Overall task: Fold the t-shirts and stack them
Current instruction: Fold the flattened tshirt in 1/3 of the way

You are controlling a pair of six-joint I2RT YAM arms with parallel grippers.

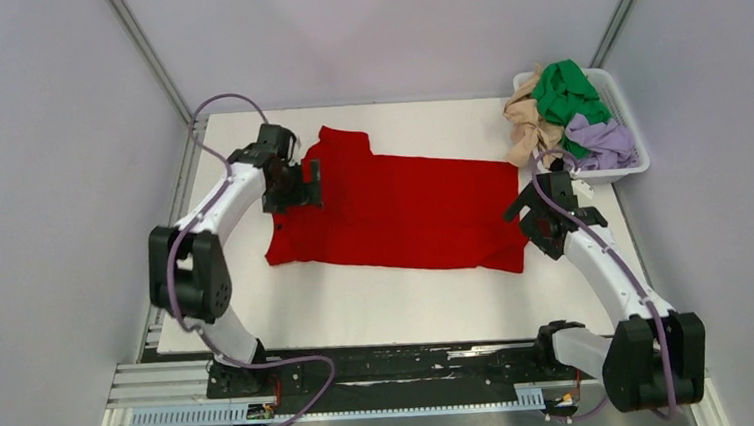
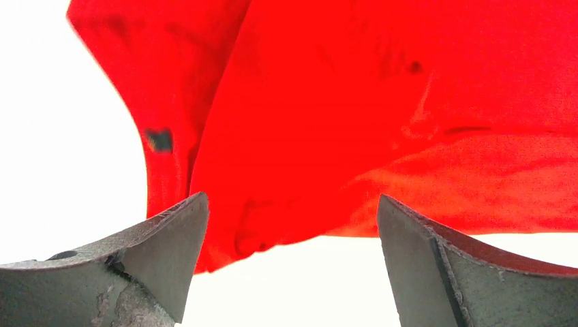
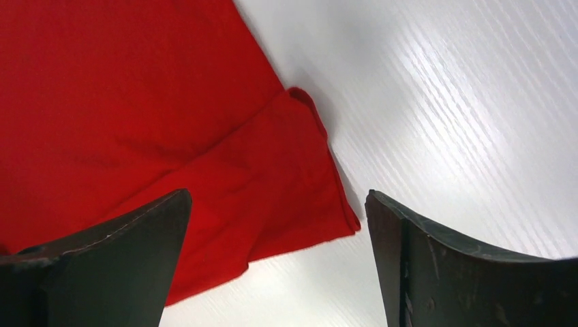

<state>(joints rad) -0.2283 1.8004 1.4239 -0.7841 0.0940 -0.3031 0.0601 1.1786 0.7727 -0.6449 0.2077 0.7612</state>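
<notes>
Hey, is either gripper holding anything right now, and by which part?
Nothing is held. The left gripper and the right gripper both stand open, each over an edge of the red t-shirt.

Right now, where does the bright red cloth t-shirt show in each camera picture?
Top external: the bright red cloth t-shirt lies spread at the centre.
Left wrist: t-shirt fills the top and right.
Right wrist: t-shirt fills the upper left.
Shared landmark: the white table.
</notes>
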